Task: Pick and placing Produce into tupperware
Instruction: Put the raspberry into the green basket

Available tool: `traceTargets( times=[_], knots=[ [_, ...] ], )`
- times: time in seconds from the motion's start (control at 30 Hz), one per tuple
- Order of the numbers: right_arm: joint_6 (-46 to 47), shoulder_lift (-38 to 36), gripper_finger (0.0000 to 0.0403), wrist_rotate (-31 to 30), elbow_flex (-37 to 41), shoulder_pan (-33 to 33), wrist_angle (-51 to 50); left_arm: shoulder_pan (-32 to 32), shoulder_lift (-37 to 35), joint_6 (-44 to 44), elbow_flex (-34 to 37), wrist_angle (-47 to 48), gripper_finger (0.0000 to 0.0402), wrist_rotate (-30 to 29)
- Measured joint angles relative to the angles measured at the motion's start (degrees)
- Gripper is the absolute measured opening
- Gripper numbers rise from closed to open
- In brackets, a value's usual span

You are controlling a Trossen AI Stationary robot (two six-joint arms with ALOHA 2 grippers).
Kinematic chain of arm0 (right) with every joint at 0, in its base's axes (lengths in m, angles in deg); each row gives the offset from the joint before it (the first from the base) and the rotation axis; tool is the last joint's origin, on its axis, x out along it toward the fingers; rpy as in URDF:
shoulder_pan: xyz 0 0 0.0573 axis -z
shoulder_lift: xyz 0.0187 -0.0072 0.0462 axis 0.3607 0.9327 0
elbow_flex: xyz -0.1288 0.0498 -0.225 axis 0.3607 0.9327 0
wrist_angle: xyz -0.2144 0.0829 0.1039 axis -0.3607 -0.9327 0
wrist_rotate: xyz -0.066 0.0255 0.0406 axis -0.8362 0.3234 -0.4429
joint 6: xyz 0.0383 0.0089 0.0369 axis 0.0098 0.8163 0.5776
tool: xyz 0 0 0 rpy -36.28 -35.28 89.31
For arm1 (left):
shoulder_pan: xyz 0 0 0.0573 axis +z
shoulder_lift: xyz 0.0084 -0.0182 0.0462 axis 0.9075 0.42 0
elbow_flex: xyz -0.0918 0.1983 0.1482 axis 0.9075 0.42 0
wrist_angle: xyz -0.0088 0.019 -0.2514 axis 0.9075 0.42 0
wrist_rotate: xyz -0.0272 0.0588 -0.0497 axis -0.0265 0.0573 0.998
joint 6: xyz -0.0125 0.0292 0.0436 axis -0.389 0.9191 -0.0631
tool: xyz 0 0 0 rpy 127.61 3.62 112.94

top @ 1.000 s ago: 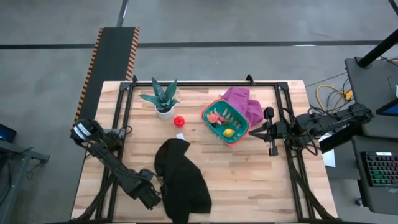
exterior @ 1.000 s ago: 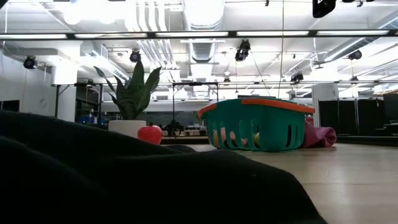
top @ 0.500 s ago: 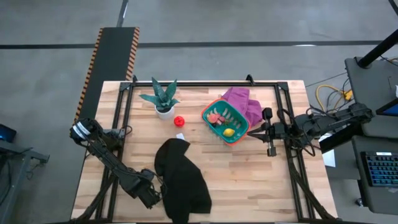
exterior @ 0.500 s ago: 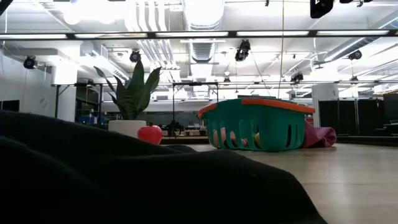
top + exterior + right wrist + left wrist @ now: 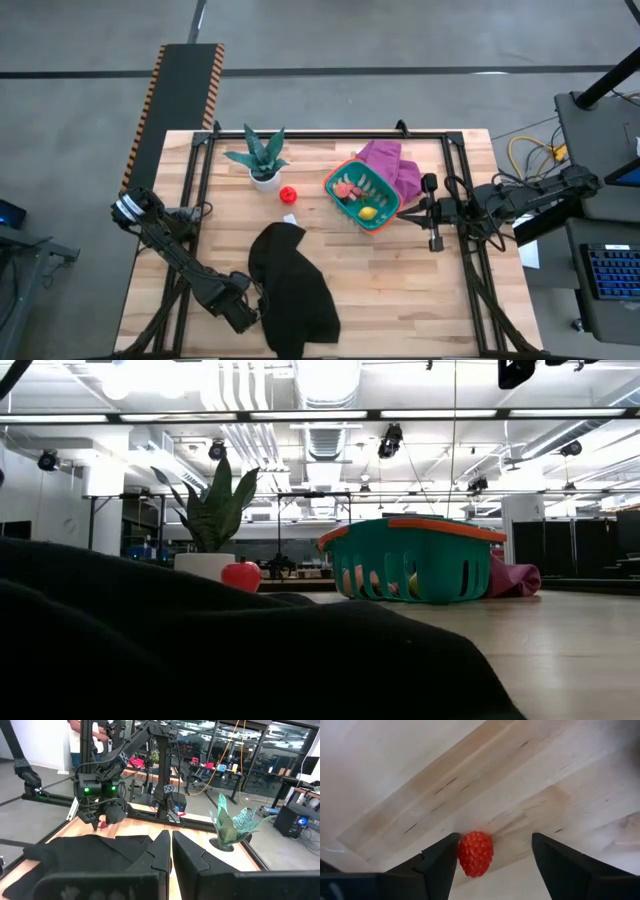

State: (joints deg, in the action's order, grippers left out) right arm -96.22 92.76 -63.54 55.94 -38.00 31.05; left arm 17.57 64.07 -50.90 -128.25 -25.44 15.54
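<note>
The left gripper [image 5: 492, 855] points down at the table's near left, fingers apart either side of a raspberry [image 5: 475, 853]. The right gripper [image 5: 432, 212] waits at the table's right side, fingers pressed together

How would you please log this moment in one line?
left gripper: open around raspberry | right gripper: shut, idle | container: part-filled

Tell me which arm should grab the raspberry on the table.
Left. Its gripper already straddles the raspberry, fingers open either side. The right gripper sits shut by the teal container, far across the table.
</note>
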Motion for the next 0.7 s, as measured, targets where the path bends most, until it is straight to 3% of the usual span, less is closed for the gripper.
traceTargets(
  times=[0.7],
  knots=[
    [0.0, 0.0, 0.0011, 0.0, 0.0, 0.0, 0.0, -0.2, -0.1, 11.0, 0.0, 0.3, 0.0234, 1.3]
  ],
)
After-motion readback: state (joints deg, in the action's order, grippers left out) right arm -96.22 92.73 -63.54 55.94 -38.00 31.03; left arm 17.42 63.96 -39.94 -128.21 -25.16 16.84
